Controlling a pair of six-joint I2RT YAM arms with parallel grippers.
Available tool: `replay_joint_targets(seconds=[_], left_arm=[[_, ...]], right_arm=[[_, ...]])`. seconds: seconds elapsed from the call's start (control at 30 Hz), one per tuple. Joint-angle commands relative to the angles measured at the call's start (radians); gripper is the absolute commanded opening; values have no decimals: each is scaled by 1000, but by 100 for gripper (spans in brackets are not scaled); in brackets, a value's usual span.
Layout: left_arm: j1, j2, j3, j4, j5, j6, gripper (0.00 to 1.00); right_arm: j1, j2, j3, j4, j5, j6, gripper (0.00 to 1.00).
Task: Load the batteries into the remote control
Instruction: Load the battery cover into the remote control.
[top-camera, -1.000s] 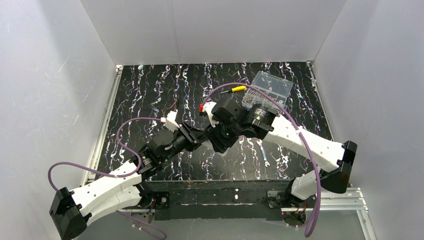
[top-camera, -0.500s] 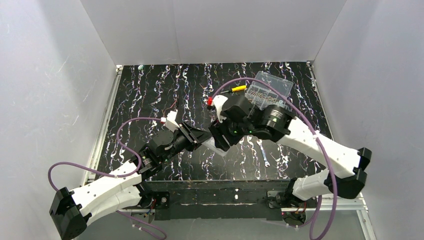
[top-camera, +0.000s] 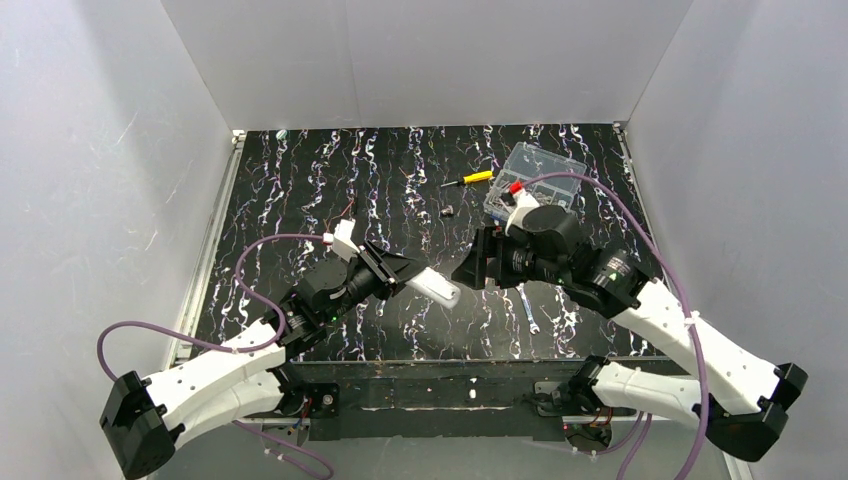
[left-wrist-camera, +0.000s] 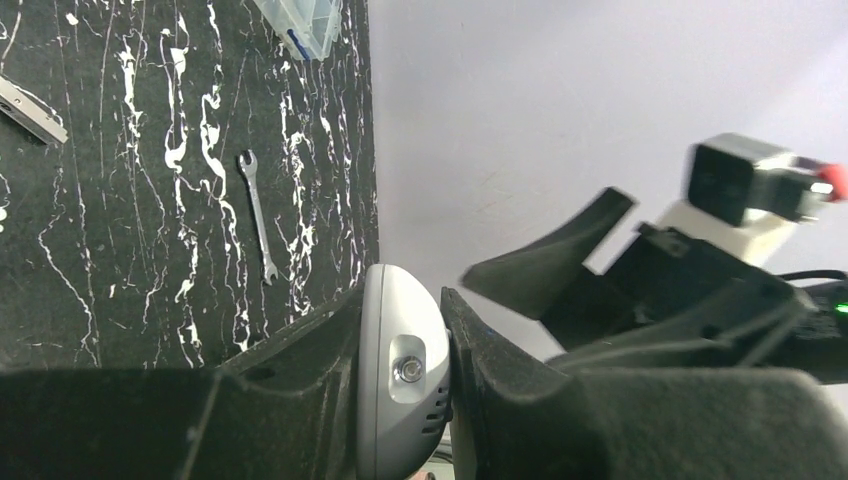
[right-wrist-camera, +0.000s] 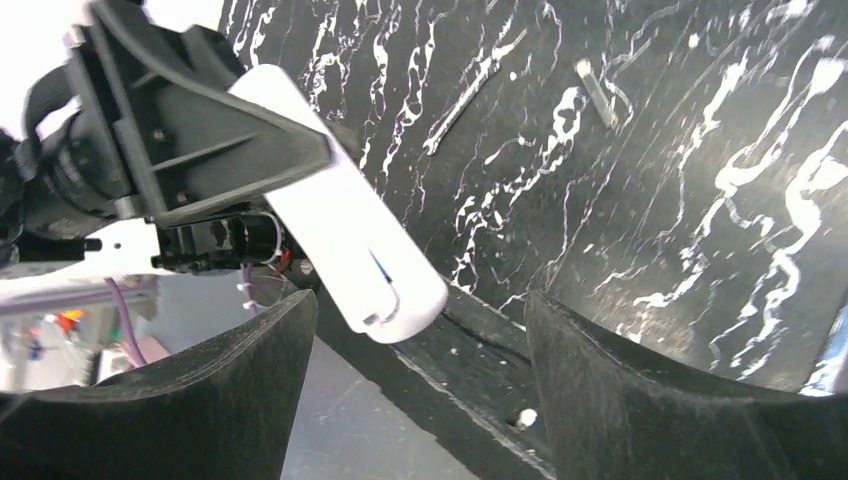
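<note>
Pulling away to the right of the remote control, the right gripper is now hanging with jaws spread wide, holding nothing. The left gripper is clamping the remote's left end, holding it aloft. A wrench is lying right of the remote.
</note>
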Motion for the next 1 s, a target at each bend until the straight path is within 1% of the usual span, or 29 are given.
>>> replay_joint_targets(seconds=[0.0,0.33,0.5,0.7,0.97], left_arm=[[-1,-1,31,108,-7,-17,0],[-2,4,43,107,-4,-18,0],[-1,4,47,104,-2,-17,0],[-1,3,45,106,-3,-16,0],[-2,2,48,108,-8,-14,0]], right_arm=[[-47,-72,-145,215,-115,237,84],[-56,-124,-304,388,-189,381,87],[-66,-130,-326,396,-204,393,86],[-73,-130,-350,411,-223,405,83],[-80,-126,-375,424,-249,419,81]])
